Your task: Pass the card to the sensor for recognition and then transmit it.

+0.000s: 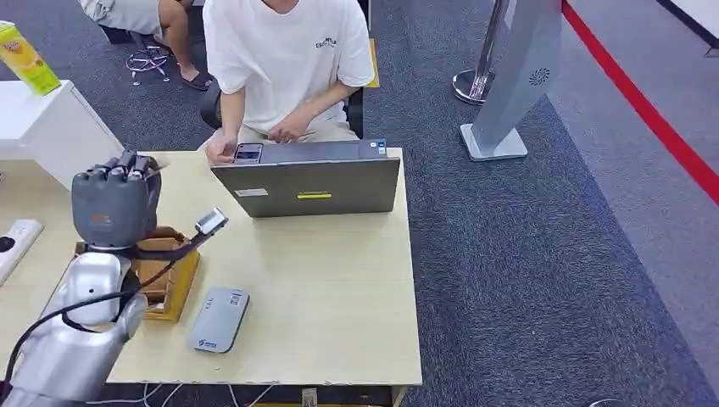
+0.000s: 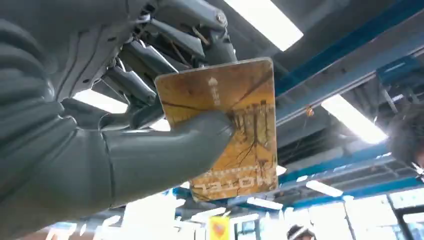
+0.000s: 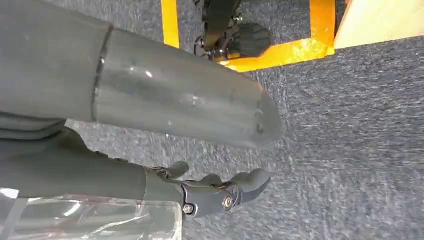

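My left hand (image 1: 114,203) is raised above the table's left side, its back toward the head camera. In the left wrist view it pinches a yellow-orange card (image 2: 250,150) printed with bare trees, thumb (image 2: 190,145) pressed on its face and fingers behind it. The grey flat sensor (image 1: 219,319) lies on the wooden table (image 1: 339,288) near the front edge, to the right of and below the hand. My right hand (image 3: 220,192) hangs over the carpet, fingers apart, holding nothing.
A wooden card box (image 1: 169,275) sits under my left arm. A person in a white shirt (image 1: 284,51) sits behind an open laptop (image 1: 309,182) at the far edge. A white power strip (image 1: 17,242) lies left; a grey stand (image 1: 513,85) rises right.
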